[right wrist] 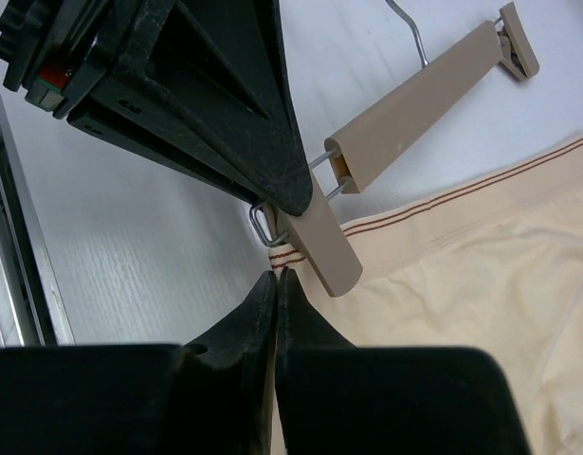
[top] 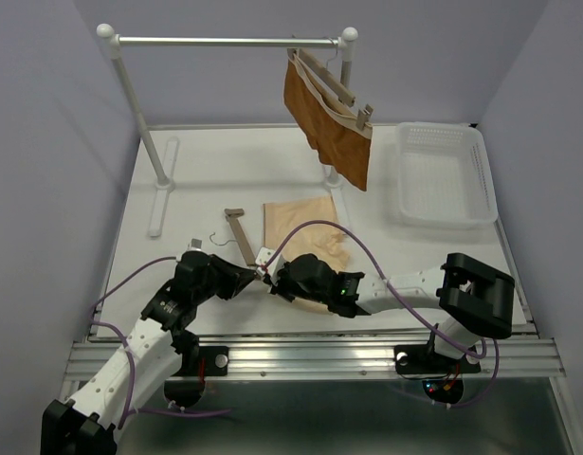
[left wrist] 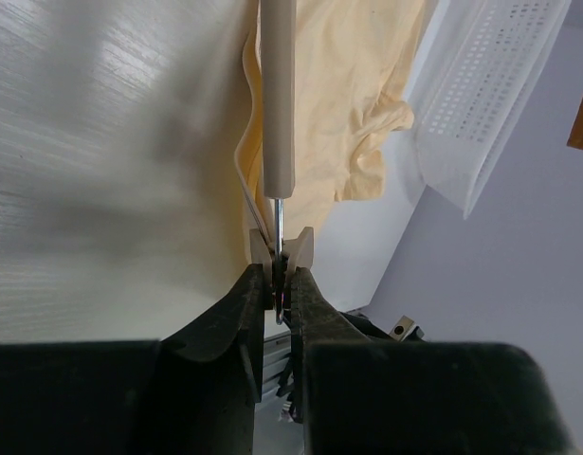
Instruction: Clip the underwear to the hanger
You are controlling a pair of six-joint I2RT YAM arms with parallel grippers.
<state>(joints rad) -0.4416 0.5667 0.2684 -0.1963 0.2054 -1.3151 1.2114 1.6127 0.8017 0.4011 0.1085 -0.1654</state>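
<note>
Feeding cloth into the near clip (right wrist: 319, 248) of the hanger (top: 240, 232) looks underway: left gripper (left wrist: 280, 277) clenched on that clip, right gripper (right wrist: 275, 277) pinching a corner of the underwear (right wrist: 462, 322) just beside it. Next, push cloth inside, then release.

No writing, number or brand can be read in any view. The underwear (right wrist: 462, 313) waistband, just beyond the tips of the right pincer (right wrist: 275, 275), carries only thin brown lines, no letters. The hanger (right wrist: 414, 95) bar, running straight away from the left pincer (left wrist: 280, 275), is plain and unmarked.
</note>
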